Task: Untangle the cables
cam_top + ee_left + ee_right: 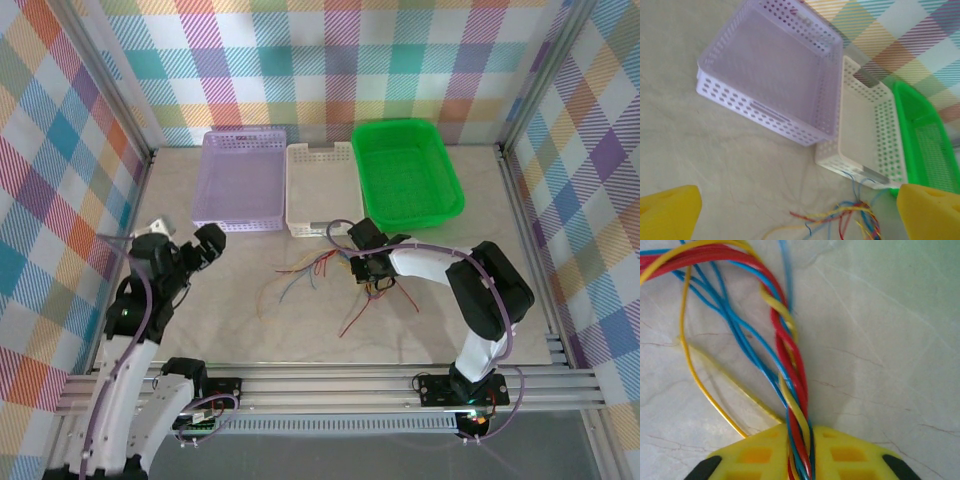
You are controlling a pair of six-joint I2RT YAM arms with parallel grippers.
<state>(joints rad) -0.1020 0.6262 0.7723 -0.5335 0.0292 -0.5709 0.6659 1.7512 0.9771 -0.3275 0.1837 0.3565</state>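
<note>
The cables (318, 270) are thin red, yellow and blue wires lying tangled on the table in front of the baskets. My right gripper (370, 272) is down on their right end. In the right wrist view my right gripper (800, 450) is shut on a twisted strand of the cables (790, 370), pinched between its yellow fingers (755, 455). My left gripper (185, 245) hangs open to the left, apart from the wires. Its yellow fingertips (670, 212) stand wide in the left wrist view, with the cables (850, 217) ahead on the table.
Three baskets stand in a row at the back: purple (240, 178), white (318, 190) and green (405, 170). In the left wrist view the purple basket (770, 75) and white basket (865, 130) lie beyond the wires. Metal rails frame the table.
</note>
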